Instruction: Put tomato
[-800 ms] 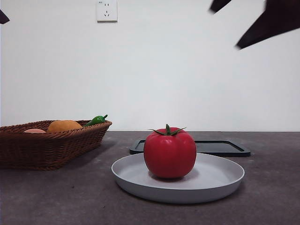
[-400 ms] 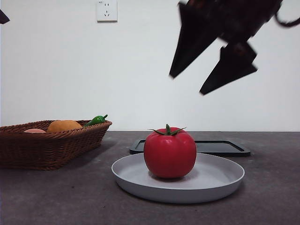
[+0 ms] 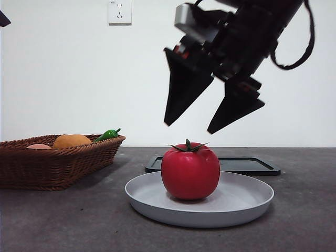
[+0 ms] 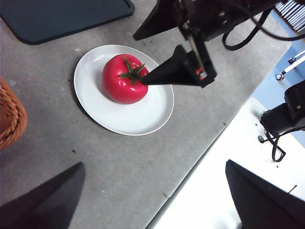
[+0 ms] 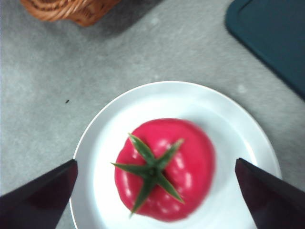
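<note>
The tomato [image 3: 190, 171] sits upright on a shallow white plate [image 3: 247, 202] at the centre of the tabletop [image 3: 304, 231], calyx and short stem pointing straight up.

The right hand [image 3: 191, 126] hangs directly above the tomato, apart from it, with its two black tapered jaws spread wide and nothing between them. In the right wrist view the tomato lies centred between the jaw tips, which stand out beyond the fruit on either side. That is the relation the coming move turns on: the fruit is straight below the hand, so a plain vertical descent looks sufficient.

The tomato is near-round with no real long axis, so the grasp angle should matter little. The stem axis is vertical, in line with the approach.

The left hand [image 4: 152, 200] waits high and well back from the plate, also released and empty. The right arm is clearly the nearer one.

Materials: the tomato is glossy, smooth, bright red, apparently hard plastic. Judged slippery for narrow jaw tips, so the grip should be taken at the widest girth. The plate is matte, smooth, with a low rim. The tabletop is a dull, speckled grey.

Also present:
- A woven wicker basket [image 3: 52, 163] at the left holds an orange fruit [image 3: 72, 140] and a small green pepper [image 3: 107, 134].
- A dark flat tray [image 3: 252, 165] lies just beyond the plate.
</note>
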Available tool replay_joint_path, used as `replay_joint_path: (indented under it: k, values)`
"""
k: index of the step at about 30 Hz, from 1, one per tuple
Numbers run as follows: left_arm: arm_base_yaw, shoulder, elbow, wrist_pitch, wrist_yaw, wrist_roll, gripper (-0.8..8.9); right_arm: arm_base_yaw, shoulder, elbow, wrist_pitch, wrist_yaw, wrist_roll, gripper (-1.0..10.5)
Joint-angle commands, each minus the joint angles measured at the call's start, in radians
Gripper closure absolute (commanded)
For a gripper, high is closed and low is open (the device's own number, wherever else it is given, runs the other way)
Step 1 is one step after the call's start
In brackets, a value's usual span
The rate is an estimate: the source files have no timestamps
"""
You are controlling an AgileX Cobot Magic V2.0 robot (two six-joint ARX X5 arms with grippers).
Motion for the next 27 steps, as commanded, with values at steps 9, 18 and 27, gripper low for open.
replay_joint_path:
  k: [9, 18, 27]
  values:
    - [-0.003, 0.004, 0.014, 0.011, 0.005, 0.011, 3.48, 0.029, 0.099, 0.02, 0.045, 0.053, 0.008, 3.6]
    - [-0.003, 0.004, 0.014, 0.011, 0.005, 0.011, 3.48, 0.029, 0.186, 0.02, 0.059, 0.052, 0.01, 3.6]
    - [-0.003, 0.004, 0.014, 0.011, 0.005, 0.011, 3.48, 0.029, 0.169, 0.023, 0.037, 0.051, 0.012, 7.4]
